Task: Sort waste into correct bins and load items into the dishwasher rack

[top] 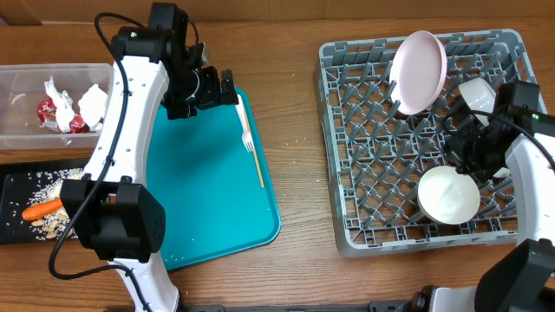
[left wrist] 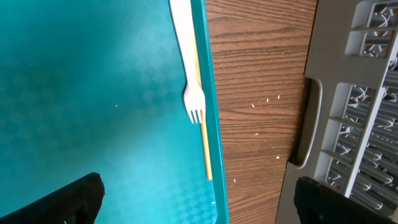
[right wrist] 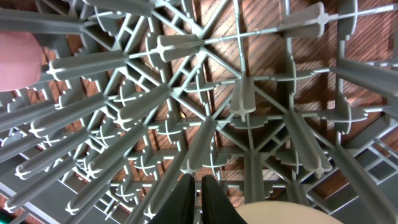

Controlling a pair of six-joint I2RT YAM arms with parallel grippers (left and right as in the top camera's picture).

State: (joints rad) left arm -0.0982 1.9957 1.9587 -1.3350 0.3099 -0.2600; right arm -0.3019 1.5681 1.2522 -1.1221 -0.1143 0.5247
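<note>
A white fork (top: pixel 246 130) lies on the teal serving tray (top: pixel 208 191), beside a thin yellow stick (top: pixel 257 163). My left gripper (top: pixel 229 90) hovers open just left of the fork's handle. In the left wrist view the fork (left wrist: pixel 186 56) lies ahead of the open gripper (left wrist: pixel 199 211), nothing between its fingers (left wrist: pixel 68 199). The grey dishwasher rack (top: pixel 347 156) holds a pink plate (top: pixel 418 71) on edge, a white bowl (top: pixel 448 195) and a white cup (top: pixel 477 91). My right gripper (top: pixel 460 154) is shut and empty among the pegs, next to the bowl (right wrist: pixel 286 213), its fingertips (right wrist: pixel 198 202) together.
A clear tub (top: pixel 17 121) at the back left holds a red wrapper (top: pixel 52 111) and white napkins (top: pixel 91 100). A black tray (top: pixel 13 221) below it carries a carrot (top: pixel 42 210) and rice scraps (top: pixel 54 182). Rice grains dot the wood between tray and rack.
</note>
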